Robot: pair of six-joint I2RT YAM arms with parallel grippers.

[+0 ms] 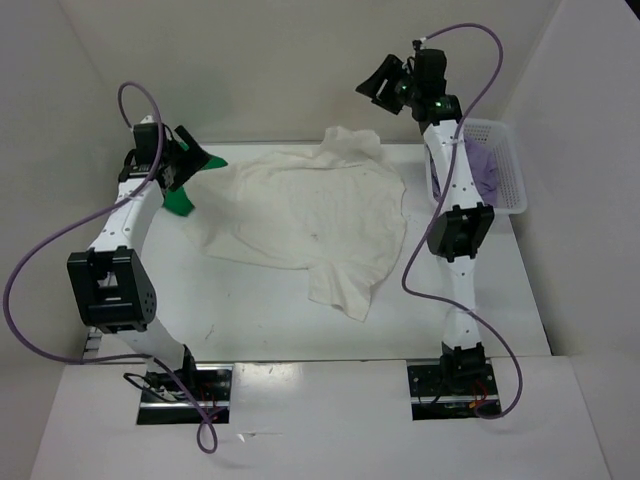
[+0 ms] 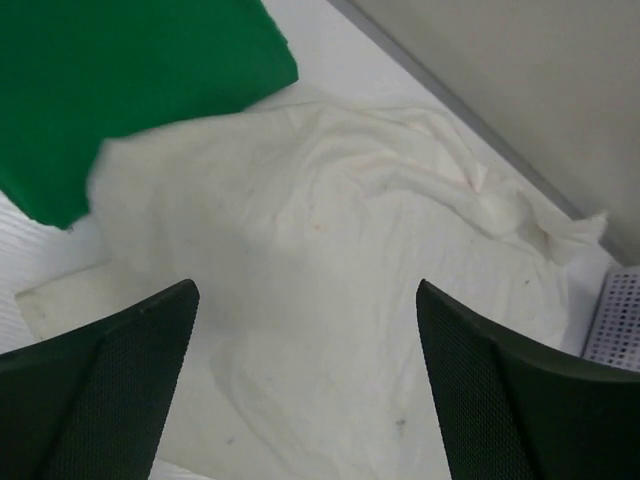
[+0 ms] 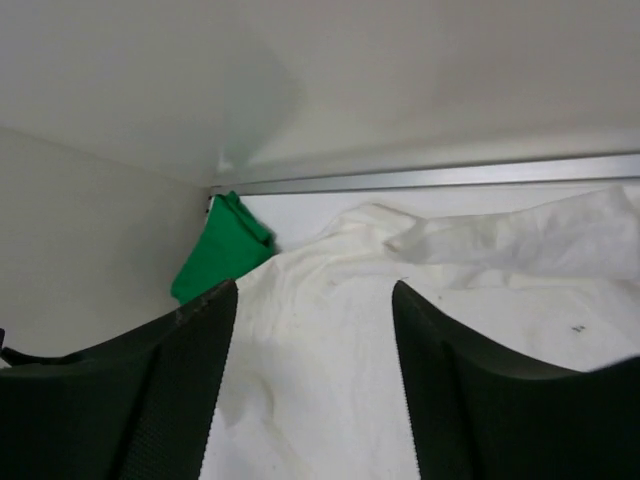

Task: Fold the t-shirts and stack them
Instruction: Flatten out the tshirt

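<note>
You find the white t-shirt [image 1: 310, 225] spread unfolded and wrinkled across the middle of the table [image 1: 250, 320]. One end of it is bunched up toward the far wall. The green t-shirt [image 1: 181, 201] lies folded flat at the far left of the table. In the left wrist view, its edge touches the white cloth.

The lavender t-shirt [image 1: 488, 172] sits crumpled inside the white lattice basket [image 1: 512, 196] at the far right of the table. The right arm partly hides it.

The left gripper [image 1: 197, 160] hangs above the green t-shirt. Its jaws stand wide apart, and the fingers [image 2: 100, 400] hold and touch nothing. The right gripper [image 1: 385, 85] is raised high above the far edge of the white t-shirt. Its jaws are likewise spread wide, with nothing between them.
</note>
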